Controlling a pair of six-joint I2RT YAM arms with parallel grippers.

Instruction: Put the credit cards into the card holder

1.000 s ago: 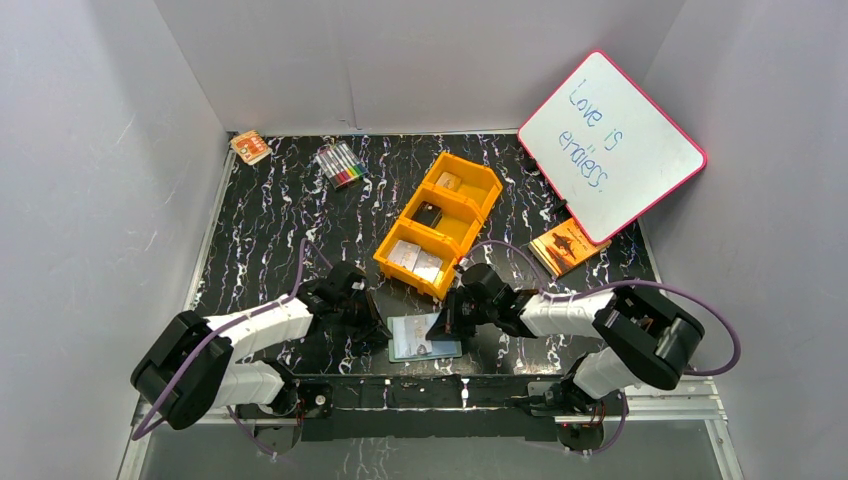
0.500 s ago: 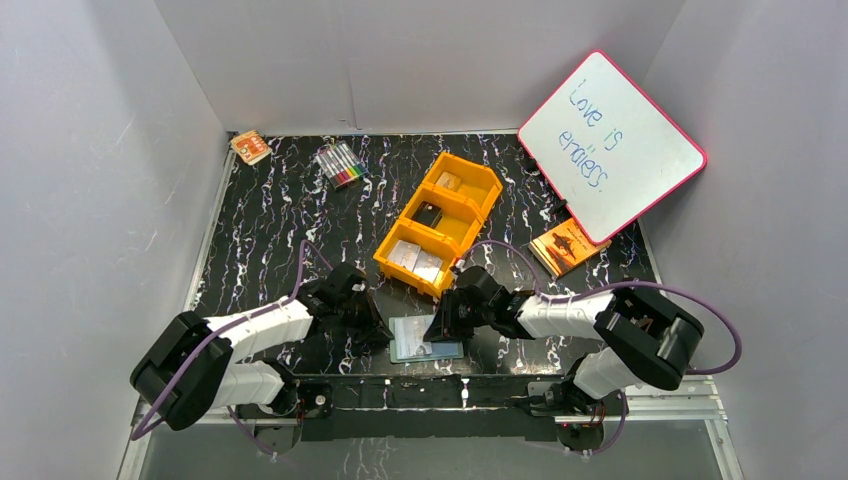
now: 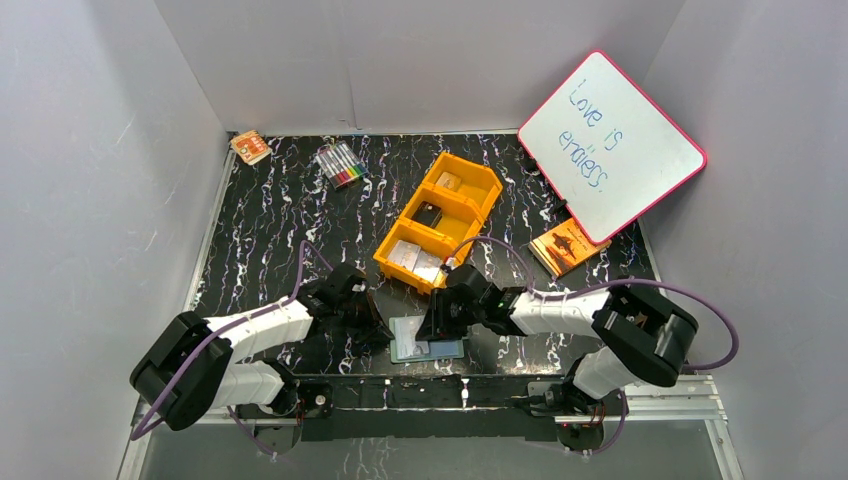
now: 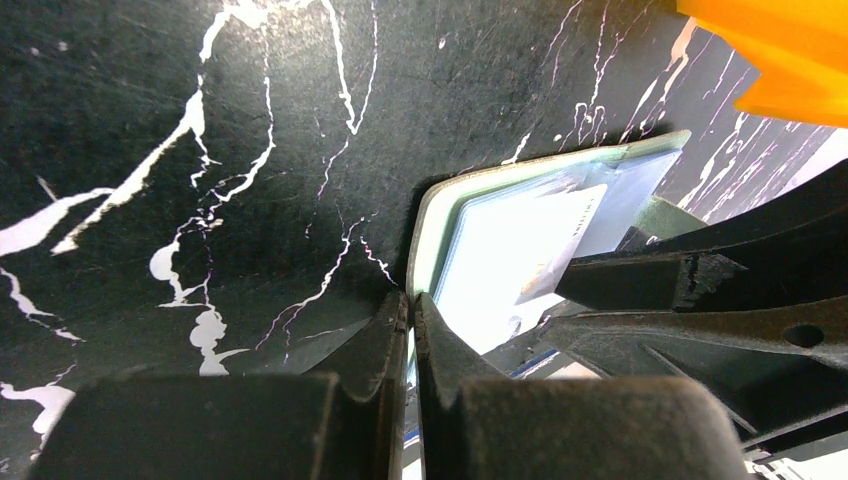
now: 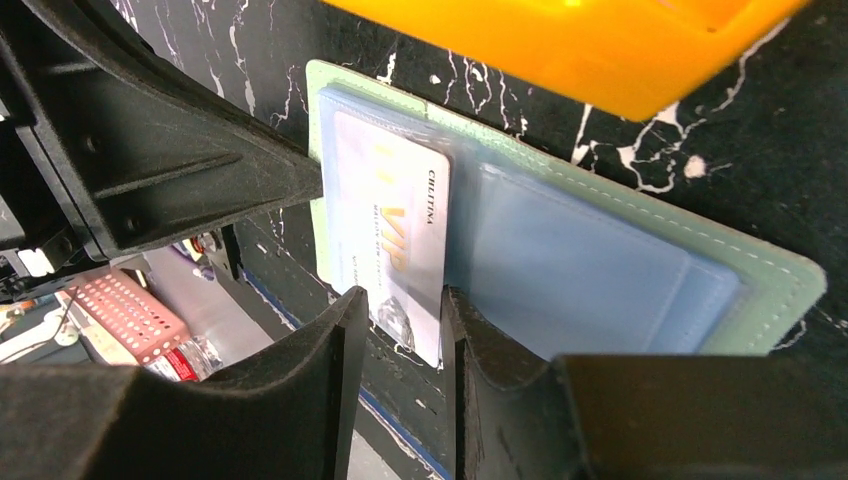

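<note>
Your right fingers [image 5: 300,400] are open around a credit card [image 5: 395,220] half seated in the card holder [image 5: 600,270], at 6 o'clock on the table [image 3: 270,220]. Your left fingers [image 4: 360,350] pinch together on its 9 o'clock edge. Push crooked and the card could jam or buckle at the pocket lip.

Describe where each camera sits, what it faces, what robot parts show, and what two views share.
Top external: above and behind the robot, looking down on the table; both arms, left hand, right hand.
Left wrist: on the left arm, looking along its fingers pinching the card holder's edge; right hand opposite.
Right wrist: on the right arm, looking past its fingers bracketing a credit card partly in the holder; left hand opposite.
Shared: both wrist views show card, holder, orange tray.
</note>
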